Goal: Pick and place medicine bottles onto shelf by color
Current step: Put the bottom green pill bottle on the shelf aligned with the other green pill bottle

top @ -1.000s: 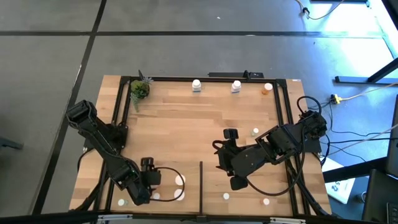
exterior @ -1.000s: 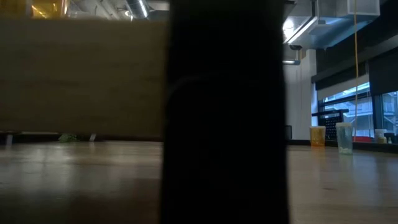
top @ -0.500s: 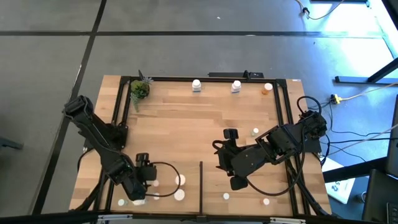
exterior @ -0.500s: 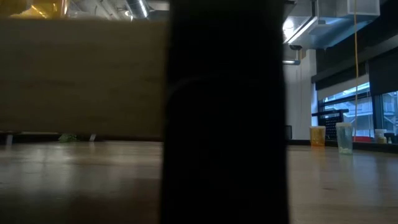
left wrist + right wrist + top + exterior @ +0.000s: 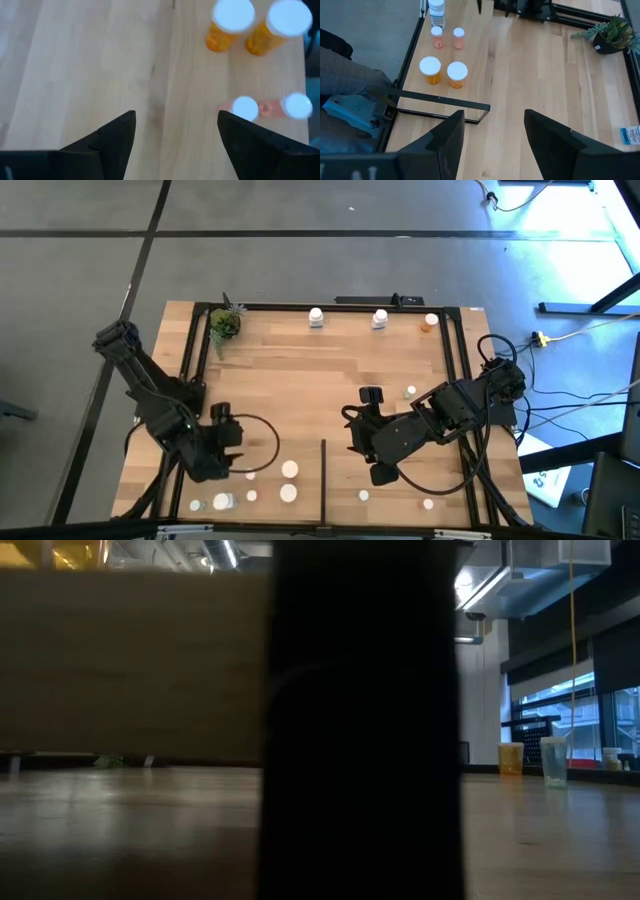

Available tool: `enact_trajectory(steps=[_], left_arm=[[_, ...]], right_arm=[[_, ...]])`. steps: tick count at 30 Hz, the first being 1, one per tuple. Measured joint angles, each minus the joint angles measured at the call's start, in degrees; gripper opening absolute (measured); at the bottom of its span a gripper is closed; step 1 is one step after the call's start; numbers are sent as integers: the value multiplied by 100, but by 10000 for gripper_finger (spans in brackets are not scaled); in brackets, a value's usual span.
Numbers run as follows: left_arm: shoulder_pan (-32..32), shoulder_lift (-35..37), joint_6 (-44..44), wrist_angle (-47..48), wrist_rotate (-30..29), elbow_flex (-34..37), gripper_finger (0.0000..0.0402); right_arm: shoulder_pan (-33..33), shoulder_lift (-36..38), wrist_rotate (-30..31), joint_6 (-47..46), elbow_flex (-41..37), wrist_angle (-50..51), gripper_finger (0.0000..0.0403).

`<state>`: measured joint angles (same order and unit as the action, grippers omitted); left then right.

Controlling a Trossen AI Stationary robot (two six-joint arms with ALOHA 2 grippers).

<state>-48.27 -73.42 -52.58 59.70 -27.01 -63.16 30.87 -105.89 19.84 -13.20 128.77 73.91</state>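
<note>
Left gripper [image 5: 232, 442] stands over the near-left part of the shelf [image 5: 330, 360], fingers spread wide with nothing between them; the left wrist view shows bare wood in the gap. Right gripper [image 5: 372, 435] waits on the far side of the black divider strip [image 5: 322, 478], fingers also spread and empty.

Location of task items relative to the left gripper: two orange bottles [image 5: 232, 22] with white caps stand side by side just ahead of and off to one side of its open fingers. Two smaller pink bottles [image 5: 246, 107] stand closer in, just outside one fingertip. A taller white bottle [image 5: 436, 11] stands at the end of this cluster, seen in the right wrist view. More bottles sit well apart from it along the far rail, near the potted plant [image 5: 224, 325].

Risks noted:
- The bottles stand in tight pairs. A descent onto one is likely to clip its neighbour with the outer finger and topple or roll it.
- The pink pair lies just beside one fingertip; a sideways move at low height could sweep them.
- The small round bottles may slip or tilt if gripped off-centre or on the cap.
- Pale colours look alike from above; a sorting error is possible.
- The low view is blocked by a dark upright, so height cannot be checked there.
</note>
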Motion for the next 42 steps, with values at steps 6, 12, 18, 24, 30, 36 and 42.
enact_trajectory(steps=[6,12,18,24,30,36,42], left_arm=[[530,124,28,133,-133,0,273],[1052,121,199,216,-49,0,273],[1241,121,360,214,-34,0,273],[1253,119,363,185,-32,0,273],[1252,117,363,144,-34,0,273],[1252,117,364,121,-34,0,273],[1242,117,362,105,-37,0,273]], right_arm=[[2,0,0,5,0,0,209],[1,0,0,4,0,0,209],[0,0,0,68,0,-29,209],[0,0,-61,-6,4,-349,209],[-104,0,20,-821,7,79,209],[-474,1,701,-2823,-17,1706,209],[-854,157,215,-2877,-624,1640,209]])
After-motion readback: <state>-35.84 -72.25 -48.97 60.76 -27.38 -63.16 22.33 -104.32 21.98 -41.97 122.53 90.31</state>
